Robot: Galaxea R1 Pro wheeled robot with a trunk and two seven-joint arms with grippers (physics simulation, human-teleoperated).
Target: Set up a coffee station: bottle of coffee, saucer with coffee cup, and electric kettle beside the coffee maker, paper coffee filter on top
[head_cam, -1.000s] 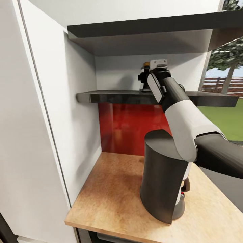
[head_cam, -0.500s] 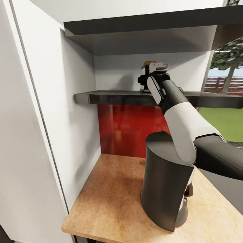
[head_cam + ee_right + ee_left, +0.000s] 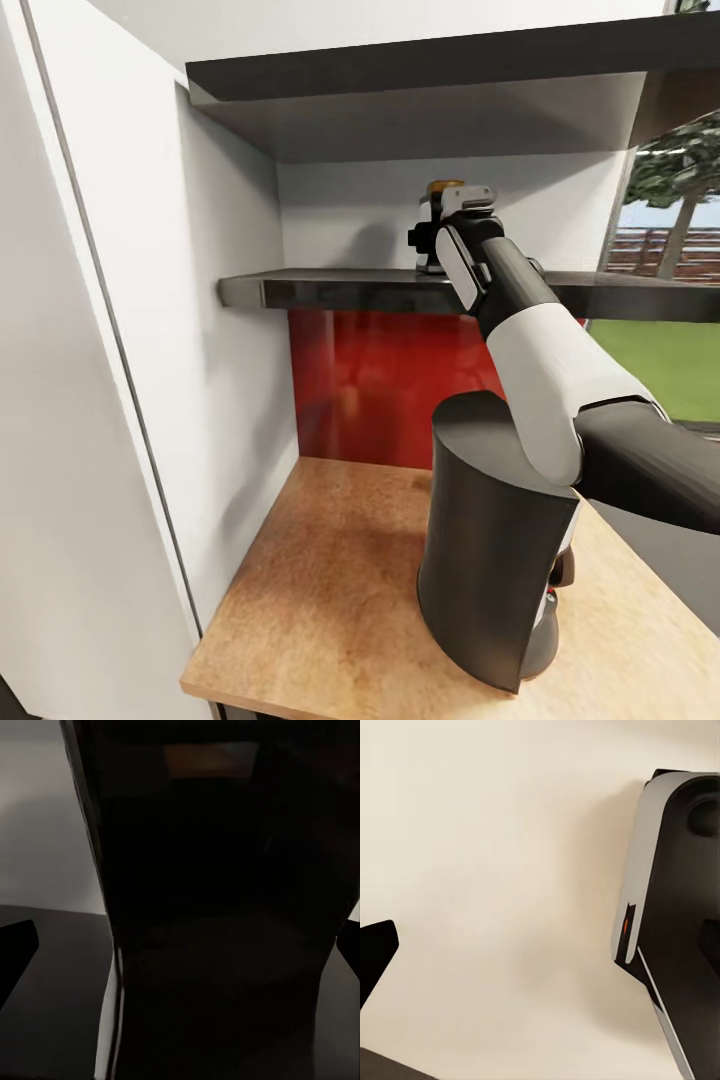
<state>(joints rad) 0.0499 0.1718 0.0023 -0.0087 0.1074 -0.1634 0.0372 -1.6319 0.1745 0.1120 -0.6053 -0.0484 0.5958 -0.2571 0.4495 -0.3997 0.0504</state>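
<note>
Head view shows the right tool (image 3: 440, 222) at the bottle of coffee (image 3: 441, 190) on the kitchen shelf (image 3: 330, 288), grip unclear, at twelve o'clock above the coffee maker (image 3: 490, 545); transfer pending

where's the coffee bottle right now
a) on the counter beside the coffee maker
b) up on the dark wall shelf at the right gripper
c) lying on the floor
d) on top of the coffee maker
b: the bottle, orange cap showing, stands on the shelf at the right gripper, above the coffee maker.

red backsplash (image 3: 390, 385) under shelving | white side panel (image 3: 120, 400) | window: tree (image 3: 675, 165), fence (image 3: 665, 255), lawn (image 3: 650, 365)
</note>
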